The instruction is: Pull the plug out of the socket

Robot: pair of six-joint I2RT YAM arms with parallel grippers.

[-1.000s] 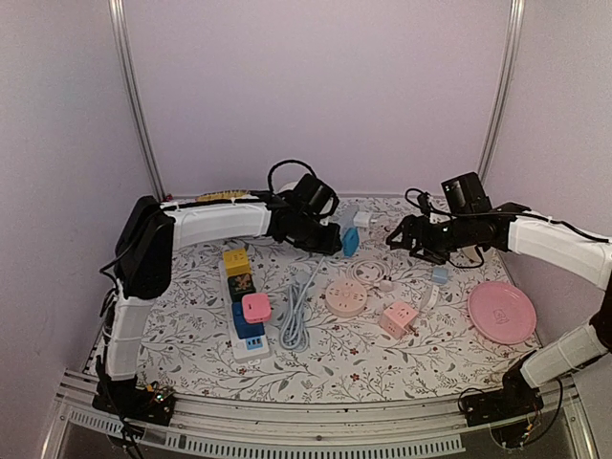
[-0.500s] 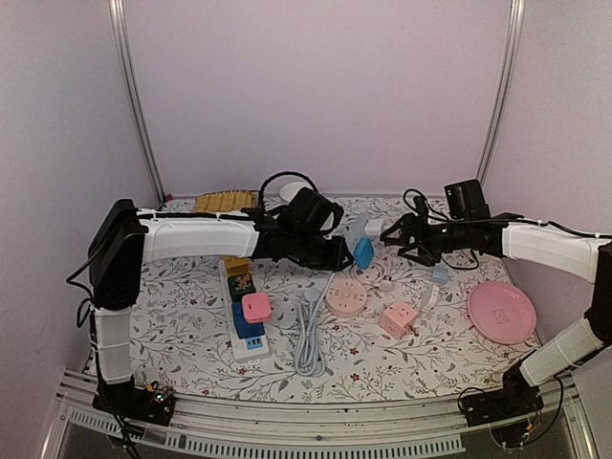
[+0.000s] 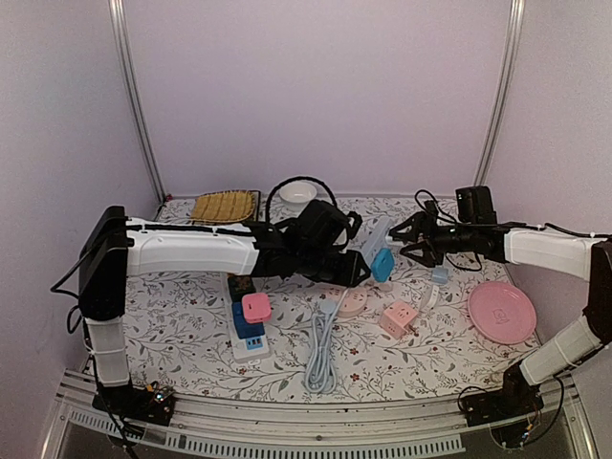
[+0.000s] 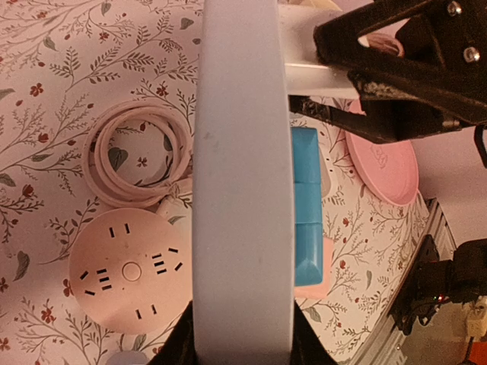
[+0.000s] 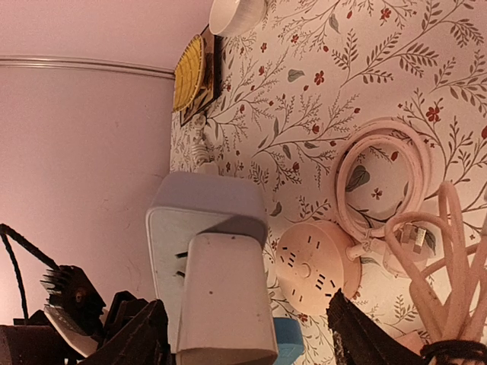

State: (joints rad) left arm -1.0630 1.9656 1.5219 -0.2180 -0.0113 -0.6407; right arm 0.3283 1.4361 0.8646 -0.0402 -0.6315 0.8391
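Pwr strip (image 4: 242,182) moved rt, between left end effector jaws.

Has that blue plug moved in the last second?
Yes. The blue plug, carried with its grey socket strip, has shifted right and nearer, toward the pink plate, which stayed put.

The grey strip (image 4: 242,190) hides much of the blue plug (image 4: 307,220); the white plug (image 5: 228,304) is cut off at its lower end.

Two white strips: bench strip (image 3: 253,346), lifted strip (image 4: 242,190). Two pink sockets: round socket (image 4: 129,274), cube socket (image 3: 399,318). One plate (image 3: 502,311), one bowl (image 3: 298,192), one mat (image 3: 223,206), one grey cable (image 3: 320,344), one pink coil (image 4: 137,156).
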